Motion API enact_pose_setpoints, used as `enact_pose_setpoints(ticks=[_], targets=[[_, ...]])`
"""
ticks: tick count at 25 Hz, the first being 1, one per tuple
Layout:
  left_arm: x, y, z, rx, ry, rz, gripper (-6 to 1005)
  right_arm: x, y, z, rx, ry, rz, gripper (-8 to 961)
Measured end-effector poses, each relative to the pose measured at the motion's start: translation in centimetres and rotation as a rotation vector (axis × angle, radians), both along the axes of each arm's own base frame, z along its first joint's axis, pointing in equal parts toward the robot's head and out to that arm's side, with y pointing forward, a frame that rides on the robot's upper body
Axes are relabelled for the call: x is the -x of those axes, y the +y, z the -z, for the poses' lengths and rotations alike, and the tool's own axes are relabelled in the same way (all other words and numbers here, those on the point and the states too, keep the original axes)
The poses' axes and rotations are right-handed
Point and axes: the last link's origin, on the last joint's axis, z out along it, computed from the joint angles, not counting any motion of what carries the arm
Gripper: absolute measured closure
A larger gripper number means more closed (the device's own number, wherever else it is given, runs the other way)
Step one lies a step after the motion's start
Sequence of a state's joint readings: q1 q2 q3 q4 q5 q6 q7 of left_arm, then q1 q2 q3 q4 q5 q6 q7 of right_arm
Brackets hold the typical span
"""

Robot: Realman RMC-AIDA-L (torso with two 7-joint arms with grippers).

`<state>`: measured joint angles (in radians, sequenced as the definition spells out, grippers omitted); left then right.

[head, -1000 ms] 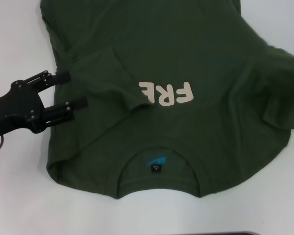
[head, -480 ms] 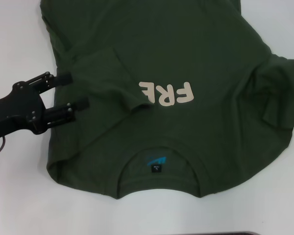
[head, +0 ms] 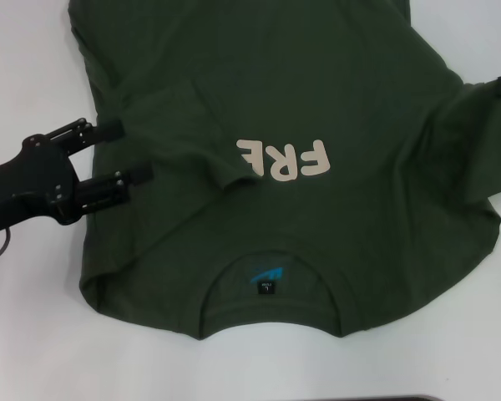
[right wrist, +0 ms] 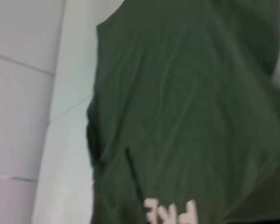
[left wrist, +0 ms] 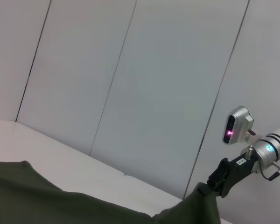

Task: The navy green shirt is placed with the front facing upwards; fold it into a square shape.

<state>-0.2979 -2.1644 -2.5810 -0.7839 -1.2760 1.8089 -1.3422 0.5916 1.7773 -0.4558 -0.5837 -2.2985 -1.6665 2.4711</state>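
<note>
Sleeve of navy green shirt [head: 301, 100] hides right gripper [left wrist: 214, 183] fingers (clenched on it); left gripper [head: 134, 152] released.

Left gripper [head: 127, 154] level, fingers [head: 110, 130] spread (right gripper [left wrist: 213, 183] raised)

The shirt [head: 317, 92] is matt, soft knit cloth, creased, with flat smooth printed lettering [head: 284, 160]. The table [head: 25, 334] is smooth, white and faintly glossy. The left gripper [head: 121, 153] looks like matt black metal or plastic.
</note>
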Motion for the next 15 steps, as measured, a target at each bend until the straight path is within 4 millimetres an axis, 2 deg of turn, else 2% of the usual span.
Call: enact_pose_setpoints(ticks=[8, 15], targets=[[-0.1, 0.2, -0.2, -0.017, -0.005, -0.001, 186, 1.4, 0.4, 3.3, 0.049, 0.064, -0.006, 939], [-0.1, 0.3, -0.3, -0.029, -0.011, 0.001, 186, 1.5, 1.3, 5.3, -0.013, 0.119, 0.050, 939]])
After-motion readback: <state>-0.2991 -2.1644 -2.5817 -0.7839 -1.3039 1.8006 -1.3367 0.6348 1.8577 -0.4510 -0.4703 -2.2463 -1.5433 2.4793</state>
